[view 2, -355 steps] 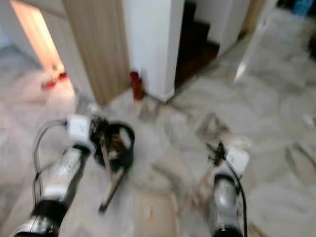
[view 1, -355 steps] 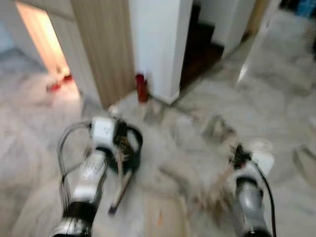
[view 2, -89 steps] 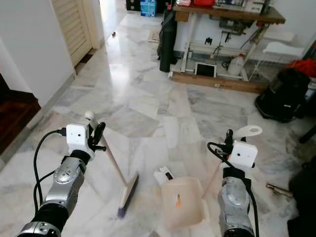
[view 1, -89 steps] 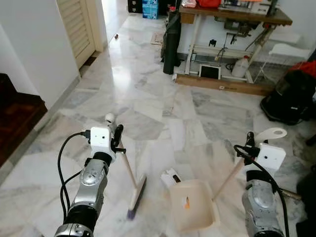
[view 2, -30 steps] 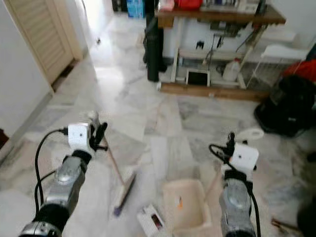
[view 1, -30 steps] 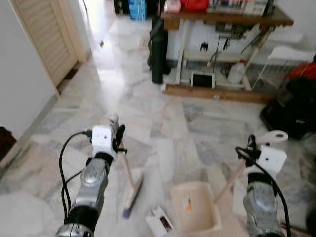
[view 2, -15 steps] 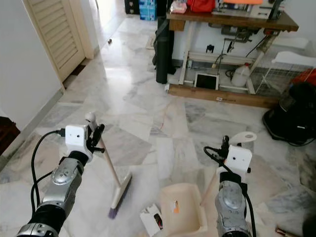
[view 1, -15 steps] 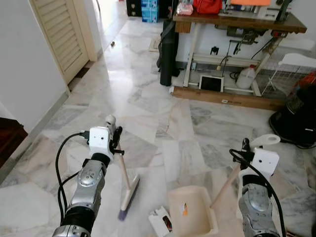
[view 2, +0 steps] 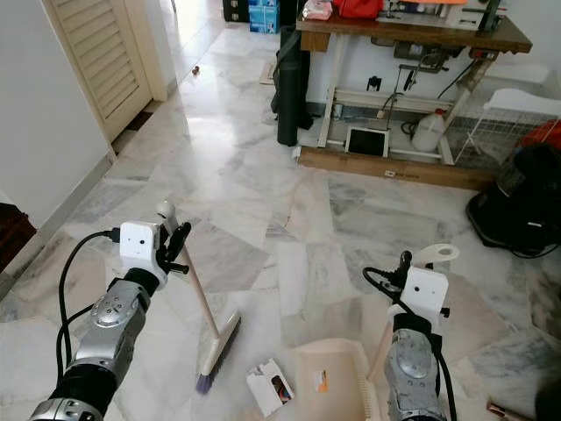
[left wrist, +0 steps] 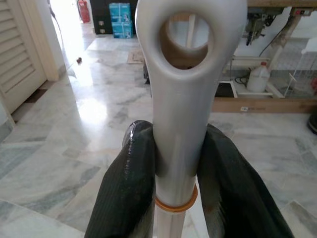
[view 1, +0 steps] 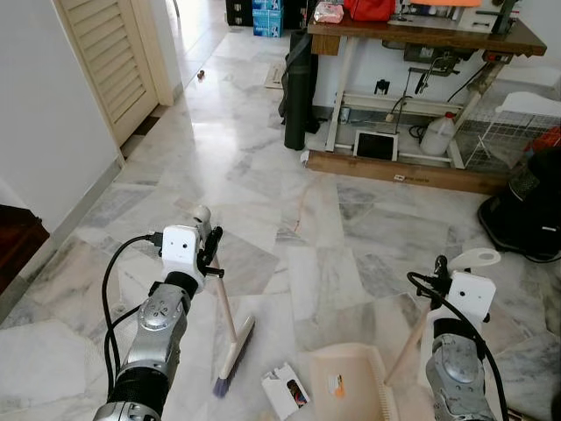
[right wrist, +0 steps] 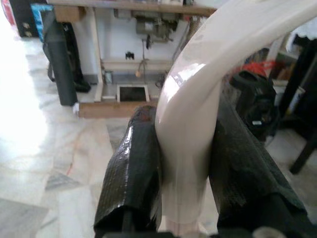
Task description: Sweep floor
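The left tool (left wrist: 174, 173) clamps the broom (view 1: 224, 327) handle, bristles on the marble floor (view 1: 263, 167) beside a small box (view 1: 285, 389), while the right tool (right wrist: 185, 148) grips the dustpan (view 1: 344, 388) handle.

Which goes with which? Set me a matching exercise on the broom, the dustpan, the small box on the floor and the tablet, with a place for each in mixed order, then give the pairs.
Things:
1. broom
2. dustpan
3. small box
4. tablet

Places:
A. leaning under the wooden table at the far side
B. handle clamped in the left gripper, head down on the marble floor
C. lying on the floor between the broom head and the dustpan
D. handle clamped in the right gripper, pan low by the robot's feet

Pairs: 1-B, 2-D, 3-C, 4-A
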### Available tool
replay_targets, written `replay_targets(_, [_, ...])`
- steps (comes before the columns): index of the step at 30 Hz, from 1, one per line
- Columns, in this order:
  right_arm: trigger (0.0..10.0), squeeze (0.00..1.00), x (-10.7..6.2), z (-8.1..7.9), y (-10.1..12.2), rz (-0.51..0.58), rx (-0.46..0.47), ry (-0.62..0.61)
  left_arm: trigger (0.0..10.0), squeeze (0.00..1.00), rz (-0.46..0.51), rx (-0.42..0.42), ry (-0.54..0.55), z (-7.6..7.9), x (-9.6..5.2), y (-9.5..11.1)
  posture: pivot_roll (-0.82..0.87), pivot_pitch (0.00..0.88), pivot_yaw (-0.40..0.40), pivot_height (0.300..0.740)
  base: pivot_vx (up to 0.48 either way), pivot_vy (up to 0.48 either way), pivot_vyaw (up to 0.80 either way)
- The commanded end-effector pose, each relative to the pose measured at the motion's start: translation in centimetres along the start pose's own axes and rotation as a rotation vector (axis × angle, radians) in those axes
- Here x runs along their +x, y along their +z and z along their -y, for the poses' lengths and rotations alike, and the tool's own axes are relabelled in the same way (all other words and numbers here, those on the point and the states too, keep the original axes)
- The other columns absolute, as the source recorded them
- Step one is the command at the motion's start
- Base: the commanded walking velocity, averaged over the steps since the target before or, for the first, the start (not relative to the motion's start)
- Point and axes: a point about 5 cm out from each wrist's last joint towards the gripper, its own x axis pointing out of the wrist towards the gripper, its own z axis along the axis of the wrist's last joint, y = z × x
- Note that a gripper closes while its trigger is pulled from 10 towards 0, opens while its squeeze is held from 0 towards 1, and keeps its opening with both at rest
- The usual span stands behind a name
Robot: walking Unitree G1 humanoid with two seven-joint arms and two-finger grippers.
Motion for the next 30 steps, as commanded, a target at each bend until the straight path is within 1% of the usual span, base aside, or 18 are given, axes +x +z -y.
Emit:
replay_targets(1, [10.0,0.00,-0.2,0.3,-0.3,0.002,-0.011,-0.020,10.0,0.00,0.031,0.018,-0.021,-0.1,0.2,0.9,0.17,0.093,-0.010,0.740,0.000,0.000,0.00])
replay_targets(3, [10.0,0.00,-0.4,0.2,-0.7,-0.012,-0.014,-0.023,10.0,0.00,0.031,0.019,-0.026,-0.1,0.1,1.1,0.17,0.095,-0.007,0.740,0.000,0.000,0.00])
replay_targets(9, [10.0,0.00,-0.4,0.0,-0.8,-0.020,-0.009,-0.031,10.0,0.00,0.023,0.021,-0.040,-0.3,-0.1,1.0,0.17,0.099,0.002,0.740,0.000,0.000,0.00])
replay_targets(12, [10.0,0.00,-0.1,0.2,-0.7,-0.017,-0.015,-0.057,10.0,0.00,0.018,0.022,-0.044,-0.3,-0.2,1.0,0.17,0.103,0.004,0.740,0.000,0.000,0.00])
replay_targets(13, [10.0,0.00,-0.1,0.3,-0.9,-0.032,-0.035,-0.066,10.0,0.00,0.017,0.022,-0.045,-0.3,-0.2,1.0,0.17,0.105,0.005,0.740,0.000,0.000,0.00])
replay_targets(25, [10.0,0.00,0.0,0.9,-1.1,-0.037,-0.064,-0.127,10.0,0.00,0.006,0.022,-0.055,-0.4,-0.1,1.2,0.18,0.106,0.006,0.740,0.000,0.000,0.00])
replay_targets(27, [10.0,0.00,0.0,0.9,-1.2,-0.047,-0.070,-0.129,10.0,0.00,-0.006,0.006,-0.070,-0.3,-0.1,1.1,0.18,0.106,0.006,0.740,0.000,0.000,0.00])
replay_targets(30, [10.0,0.00,-0.1,0.8,-1.4,-0.056,-0.066,-0.126,10.0,0.00,-0.047,-0.028,-0.116,-0.1,-0.1,0.6,0.18,0.107,0.007,0.740,0.000,0.000,0.00])
